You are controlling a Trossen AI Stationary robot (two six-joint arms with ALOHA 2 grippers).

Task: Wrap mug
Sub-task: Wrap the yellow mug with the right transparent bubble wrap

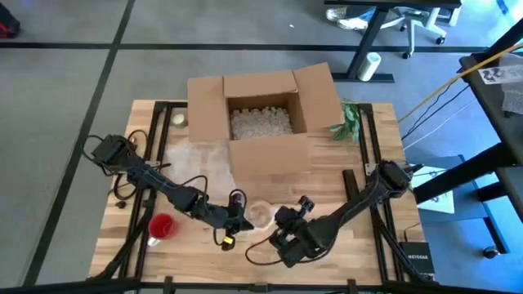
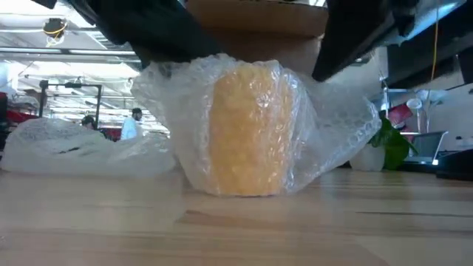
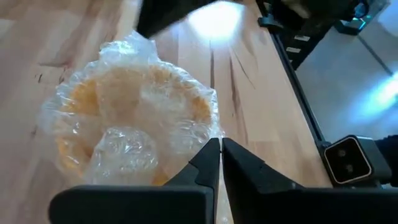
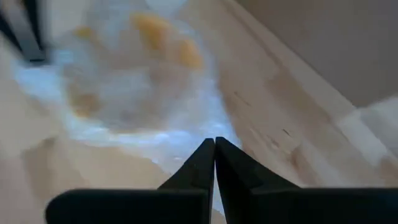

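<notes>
Bubble-wrapped yellow mug (image 2: 247, 129) upright in low view; overhead, clenched left hand (image 1: 234, 222) and right hand (image 1: 282, 219) flanking it.

A yellow-orange mug (image 2: 247, 133) stands upright on the wooden table near its front edge, in front of the cardboard box, and a sheet of clear bubble wrap (image 2: 332, 125) is bunched loosely around it. The wrap covers the sides and the open top, where it is crumpled into the mouth (image 3: 130, 118), and loose folds spread out onto the tabletop on both sides. From above it shows only as a pale round bundle (image 1: 260, 214).
</notes>
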